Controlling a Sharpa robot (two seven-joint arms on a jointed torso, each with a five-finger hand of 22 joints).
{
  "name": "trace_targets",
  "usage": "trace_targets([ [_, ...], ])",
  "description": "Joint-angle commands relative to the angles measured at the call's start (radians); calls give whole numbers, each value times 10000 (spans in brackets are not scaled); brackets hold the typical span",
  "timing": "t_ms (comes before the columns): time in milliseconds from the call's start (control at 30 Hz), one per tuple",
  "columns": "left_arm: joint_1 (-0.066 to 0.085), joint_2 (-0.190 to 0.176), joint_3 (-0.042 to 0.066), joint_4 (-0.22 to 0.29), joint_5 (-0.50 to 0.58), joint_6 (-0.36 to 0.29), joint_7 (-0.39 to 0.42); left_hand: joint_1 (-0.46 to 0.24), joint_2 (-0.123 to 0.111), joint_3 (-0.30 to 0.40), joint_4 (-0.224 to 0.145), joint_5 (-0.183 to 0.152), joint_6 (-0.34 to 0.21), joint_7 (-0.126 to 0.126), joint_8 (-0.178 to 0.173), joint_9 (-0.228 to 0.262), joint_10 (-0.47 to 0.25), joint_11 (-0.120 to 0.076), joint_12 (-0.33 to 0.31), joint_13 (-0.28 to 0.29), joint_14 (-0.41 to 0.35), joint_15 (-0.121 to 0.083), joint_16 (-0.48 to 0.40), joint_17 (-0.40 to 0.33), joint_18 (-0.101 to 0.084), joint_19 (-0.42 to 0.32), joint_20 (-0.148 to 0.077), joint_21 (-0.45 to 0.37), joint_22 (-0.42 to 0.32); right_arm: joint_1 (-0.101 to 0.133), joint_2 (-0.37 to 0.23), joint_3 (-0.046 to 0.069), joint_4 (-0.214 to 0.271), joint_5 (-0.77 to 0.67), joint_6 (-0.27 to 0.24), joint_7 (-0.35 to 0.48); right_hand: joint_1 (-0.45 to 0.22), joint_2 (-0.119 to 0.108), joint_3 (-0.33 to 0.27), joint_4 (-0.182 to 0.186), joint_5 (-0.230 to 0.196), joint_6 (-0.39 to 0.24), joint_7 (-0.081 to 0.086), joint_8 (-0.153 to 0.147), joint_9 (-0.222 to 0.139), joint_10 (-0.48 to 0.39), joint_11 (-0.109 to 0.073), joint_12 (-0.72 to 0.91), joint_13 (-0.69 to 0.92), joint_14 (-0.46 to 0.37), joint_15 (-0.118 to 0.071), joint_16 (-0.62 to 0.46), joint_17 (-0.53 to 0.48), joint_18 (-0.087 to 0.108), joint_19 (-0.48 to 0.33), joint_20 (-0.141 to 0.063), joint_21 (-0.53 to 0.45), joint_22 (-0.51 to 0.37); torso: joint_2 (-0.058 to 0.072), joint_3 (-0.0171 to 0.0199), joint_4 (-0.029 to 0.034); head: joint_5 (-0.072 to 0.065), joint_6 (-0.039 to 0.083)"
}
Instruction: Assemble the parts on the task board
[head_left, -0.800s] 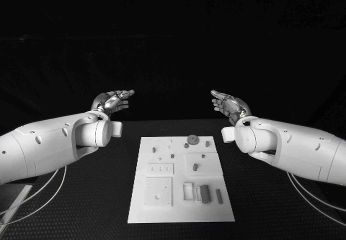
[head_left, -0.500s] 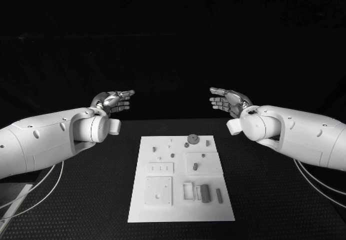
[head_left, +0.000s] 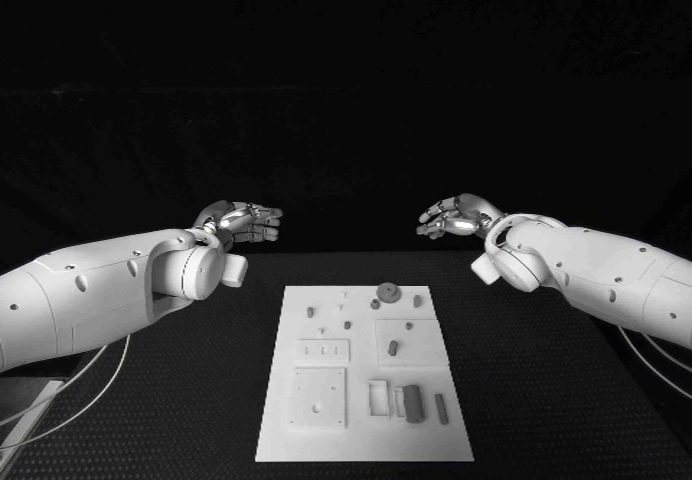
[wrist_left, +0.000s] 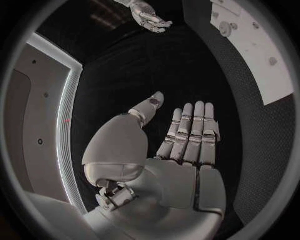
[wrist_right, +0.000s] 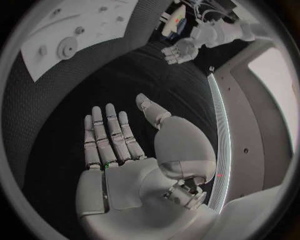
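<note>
A black table (head_left: 548, 380) with a finely textured top, its surface dark all round.

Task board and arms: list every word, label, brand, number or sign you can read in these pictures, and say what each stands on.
None can be read.
The task board bears no print that shows: only recesses, holes and small grey parts.
The left hand, the right hand and the white arms carry no legible label; the dots on the arm shells look like holes or fasteners, not characters.
</note>
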Motion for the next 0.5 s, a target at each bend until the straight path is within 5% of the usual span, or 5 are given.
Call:
trace_targets([
  [33,18,-12,6,128,-1047,935,19,440,166,250,-255,56,471,111,192,13,573,-229,262,109,662,-279,323,169,211,570,-170,265,106,-64,162,-1,-247,-4266,-13,-109,434,-198,94,44,33,652,289,298,72,869,-345,403,192,1164,-476,571,272,462,1028,-138,371,112,-7,-8,32,-1,72],
  [233,18,-365,6,736,-1086,873,22,794,161,540,-431,19,771,-44,54,-193,862,-307,147,40,1152,-520,417,396,211,1124,-374,370,94,-106,413,2,-481,-6477,370,-301,505,-428,-98,18,-74,1169,16,232,-62,2370,-962,962,653,2772,-1264,1192,724,1000,2743,-231,711,-156,66,46,127,-24,145],
  [367,20,-622,8,1278,-1086,947,36,755,65,474,-425,11,771,-43,-13,-252,848,-286,63,-2,1179,-523,393,455,180,1192,-418,378,104,-149,488,4,-422,-7341,476,-284,626,-644,-426,20,3,1469,-365,180,-101,3944,-1461,2297,1715,4378,-2101,2641,1710,1520,4555,-453,1471,-35,136,82,234,-125,127],
  [467,26,-803,13,1691,-1086,943,30,709,-16,408,-422,11,774,-37,-53,-289,846,-274,11,-28,1202,-533,378,498,156,1221,-448,376,110,-183,545,5,-352,-7805,584,-261,772,-790,-763,19,-63,1574,-533,73,-149,4357,-1625,3590,2810,5026,-2659,4028,2708,1602,5687,-753,2117,198,226,127,321,-177,67],
  [500,27,-840,15,1810,-1092,941,38,703,-28,397,-422,11,772,-36,-62,-297,841,-270,-2,-35,1202,-533,372,506,150,1225,-454,375,111,-200,547,5,-308,-7952,619,-256,858,-982,-1075,1,-28,1604,-600,-19,-188,4486,-1689,4826,3826,5476,-2988,5321,3590,1587,6516,-1081,2746,308,260,143,352,-182,52],
])
